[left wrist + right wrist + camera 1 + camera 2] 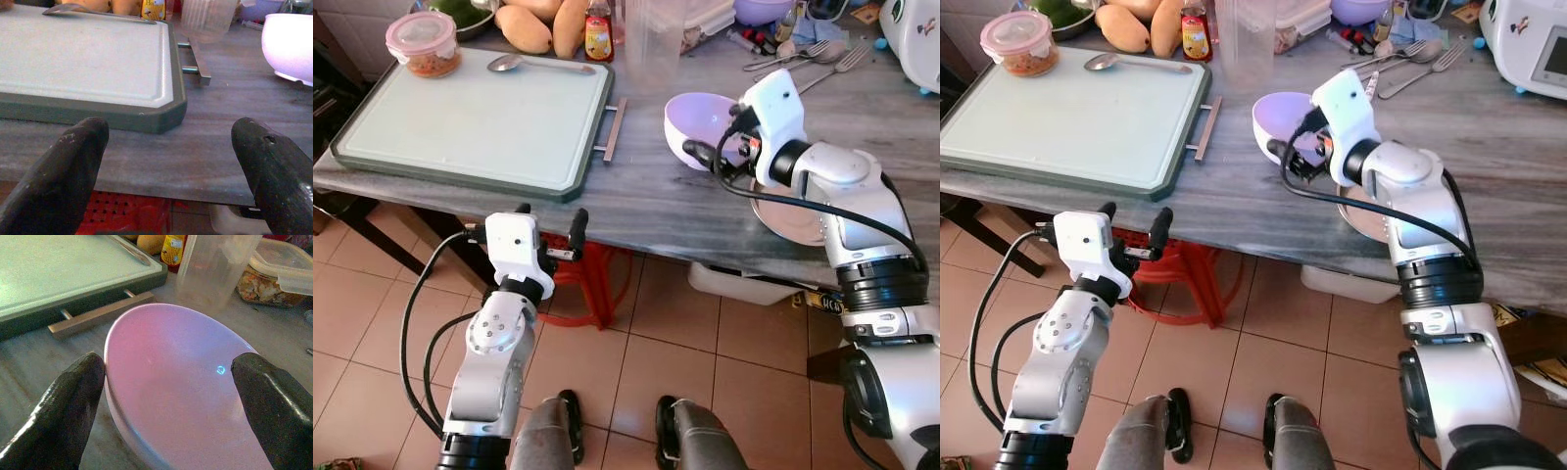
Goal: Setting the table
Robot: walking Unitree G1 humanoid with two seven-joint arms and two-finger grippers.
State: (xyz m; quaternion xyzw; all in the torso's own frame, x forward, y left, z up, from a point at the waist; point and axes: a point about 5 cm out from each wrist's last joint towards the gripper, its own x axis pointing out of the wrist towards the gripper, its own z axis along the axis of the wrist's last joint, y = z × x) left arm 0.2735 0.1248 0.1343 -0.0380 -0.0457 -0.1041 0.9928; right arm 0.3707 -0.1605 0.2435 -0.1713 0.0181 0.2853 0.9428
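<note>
A lilac bowl [693, 116] sits tilted on the grey wooden table [656, 196], its opening turned away from the tray. My right gripper [720, 157] is open right at the bowl, and in the right wrist view its fingers [63, 406] stand on either side of the bowl's rim [171, 382]. A pale plate [793, 223] lies under my right forearm. A large white tray [480, 117] with a dark rim carries a spoon [509, 63]. My left gripper [550, 217] is open and empty, just in front of the table's front edge near the tray's corner [166, 110].
A red-lidded food container [423, 44] stands on the tray's far left corner. Behind are mangoes [524, 27], a clear plastic cup [651, 39], forks [822, 54] and a white appliance [915, 29]. A red stool [578, 284] stands under the table on the tiled floor.
</note>
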